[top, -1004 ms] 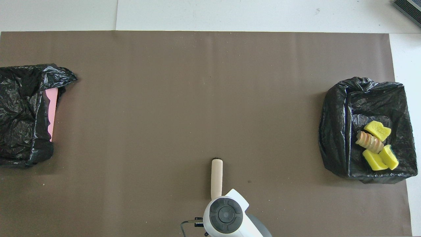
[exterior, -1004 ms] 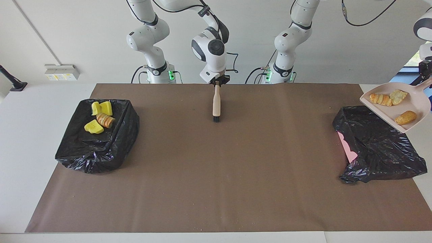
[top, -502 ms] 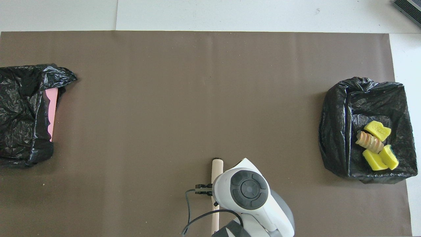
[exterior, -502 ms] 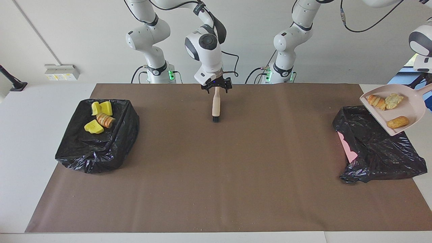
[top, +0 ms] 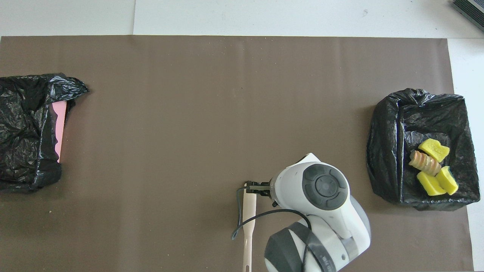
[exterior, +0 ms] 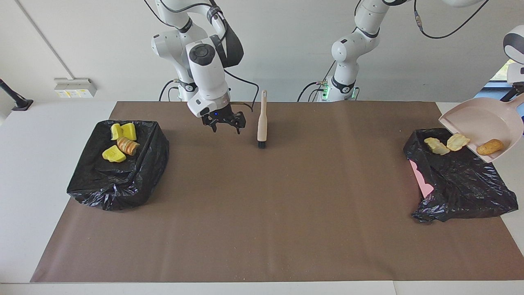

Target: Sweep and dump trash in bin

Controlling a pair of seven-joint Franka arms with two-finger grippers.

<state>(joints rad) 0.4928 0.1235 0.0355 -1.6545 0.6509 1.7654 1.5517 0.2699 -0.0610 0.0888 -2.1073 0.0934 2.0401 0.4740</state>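
Note:
My left gripper (exterior: pixel 516 98), at the edge of the facing view, is shut on the handle of the pale pink dustpan (exterior: pixel 487 123), which is tilted over the black-bagged bin (exterior: pixel 458 180) at the left arm's end. Two pale trash pieces (exterior: pixel 436 146) (exterior: pixel 457 141) are at the pan's lip over the bag. An orange-brown piece (exterior: pixel 490 146) is still in the pan. My right gripper (exterior: pixel 226 129) hangs open and holds nothing, over the mat beside the beige brush (exterior: pixel 262 119). The brush (top: pixel 249 211) rests free, bristle end farther from the robots.
A second black-bagged bin (exterior: pixel 118 180) at the right arm's end holds three yellow chunks (exterior: pixel 114 154) and a tan roll (exterior: pixel 127 146). The brown mat (exterior: pixel 286 213) covers the table between the two bins. A pink wall (top: pixel 58 128) shows under the other bag.
The right gripper opened, let go of the brush and moved toward the right arm's end. The left gripper tipped the dustpan further, and two pieces slid to its lip.

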